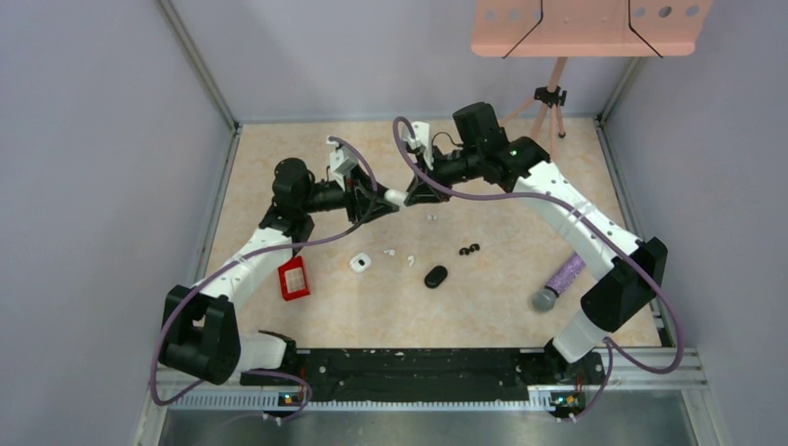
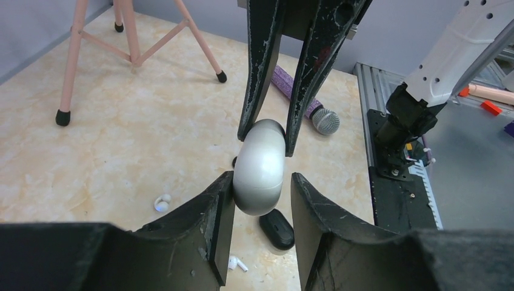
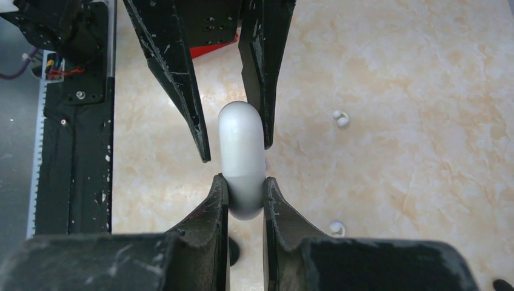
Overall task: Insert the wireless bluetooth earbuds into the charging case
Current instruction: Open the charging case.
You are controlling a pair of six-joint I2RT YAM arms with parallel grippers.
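Note:
A white oval charging case (image 1: 397, 197), lid closed, hangs in the air between both grippers. My right gripper (image 3: 245, 185) is shut on one end of the case (image 3: 241, 151). My left gripper (image 2: 262, 182) is open around the other end of the case (image 2: 259, 167); one finger touches it and the other stands apart. Loose white earbuds lie on the table below (image 1: 431, 216) (image 1: 390, 251) (image 1: 410, 261), and a black pair (image 1: 470, 249) lies to the right. The left wrist view shows one white earbud (image 2: 162, 203) and a stemmed one (image 2: 237, 264).
A closed black case (image 1: 436, 276), a small open white case (image 1: 361, 263) and a red box (image 1: 295, 279) lie on the table in front of the grippers. A purple microphone (image 1: 560, 282) lies at the right. A pink tripod (image 1: 550, 102) stands at the back right.

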